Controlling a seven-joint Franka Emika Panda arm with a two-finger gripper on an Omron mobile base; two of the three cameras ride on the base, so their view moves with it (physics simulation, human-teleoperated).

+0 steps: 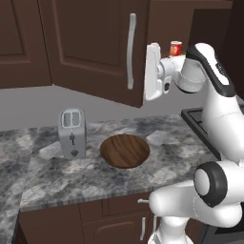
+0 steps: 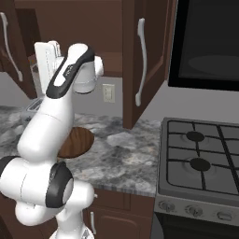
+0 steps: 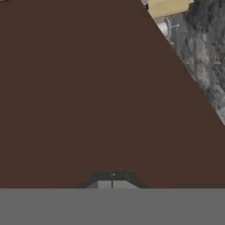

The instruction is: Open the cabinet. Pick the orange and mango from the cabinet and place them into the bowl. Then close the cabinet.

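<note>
Clenched gripper (image 3: 112,181) close against brown cabinet (image 1: 90,47) door, perhaps touching, red can (image 1: 175,48) behind, toaster (image 1: 72,133) left of bowl (image 1: 125,150).

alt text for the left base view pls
A white robot arm reaches up with its gripper at the edge of an open dark wooden cabinet door; below, a wooden bowl and silver toaster sit on the granite counter.

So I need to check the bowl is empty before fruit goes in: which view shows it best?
The left base view: the whole bowl sits unobstructed on the counter, its inside bare. In the right base view the arm hides the left part of it. The hand view faces brown cabinet wood.
</note>
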